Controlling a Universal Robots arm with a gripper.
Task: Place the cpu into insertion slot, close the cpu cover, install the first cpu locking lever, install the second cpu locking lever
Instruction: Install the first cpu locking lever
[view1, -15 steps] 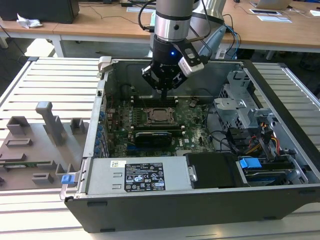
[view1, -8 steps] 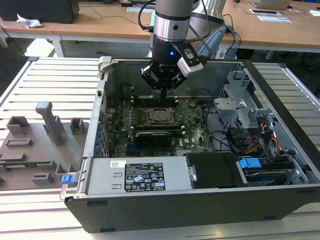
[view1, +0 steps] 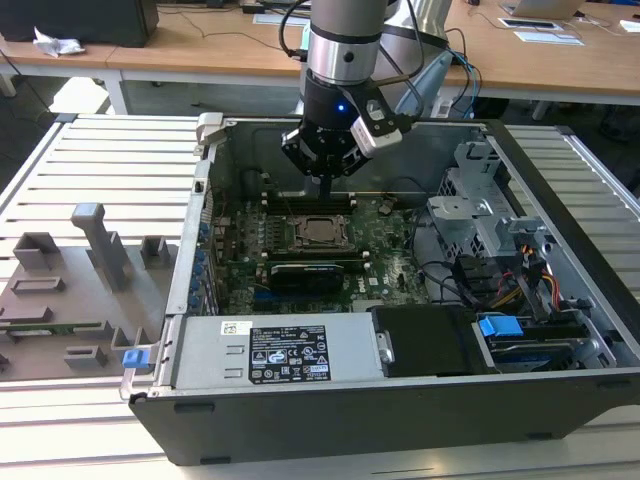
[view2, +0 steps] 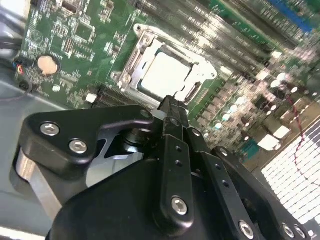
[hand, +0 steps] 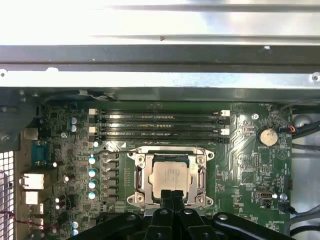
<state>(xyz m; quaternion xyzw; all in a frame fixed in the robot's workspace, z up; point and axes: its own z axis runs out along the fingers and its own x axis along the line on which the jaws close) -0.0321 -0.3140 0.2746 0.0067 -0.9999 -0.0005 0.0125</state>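
cpu seated in slot, frame centre | cover down | jaws together at cover edge | risk: slipping, scraping board

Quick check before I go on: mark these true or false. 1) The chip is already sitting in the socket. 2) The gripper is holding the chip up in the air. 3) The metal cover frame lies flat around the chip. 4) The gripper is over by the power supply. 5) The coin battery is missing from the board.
1) True. The chip lies flat in the socket.
2) False. The gripper carries nothing visible; its tips sit together just at the chip's edge.
3) True. The cover frame lies flat around the chip in both wrist views.
4) False. The gripper hangs above the socket, well away from the power supply.
5) False. The coin battery sits on the board.
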